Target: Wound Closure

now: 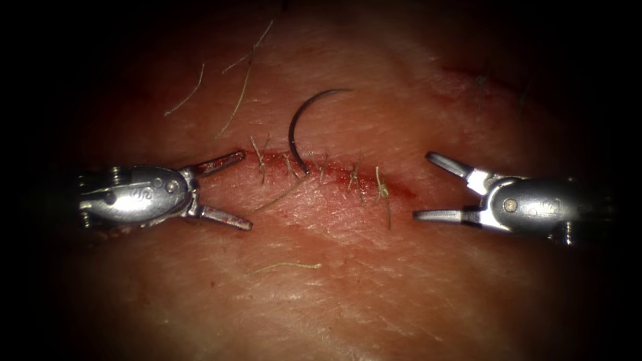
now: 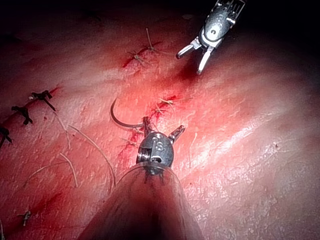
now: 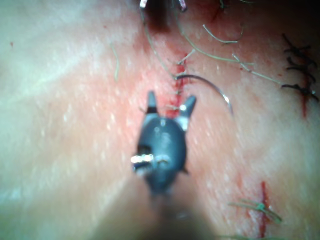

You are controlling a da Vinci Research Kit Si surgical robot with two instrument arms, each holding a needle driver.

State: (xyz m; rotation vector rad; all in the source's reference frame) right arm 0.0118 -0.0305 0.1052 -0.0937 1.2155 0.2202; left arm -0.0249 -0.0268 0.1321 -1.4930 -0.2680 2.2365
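With the left tool [image 1: 224, 190] and right tool [image 1: 438, 187] both wide open and empty, the needle [image 1: 301, 130] lies loose at the cut [image 1: 321, 170], arcing toward 12 o'clock; grasp mid-curve.

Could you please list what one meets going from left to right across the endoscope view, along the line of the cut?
Left tool, jaws open and empty → needle, one end on the skin at the cut → tied thread → right tool, jaws open and empty.
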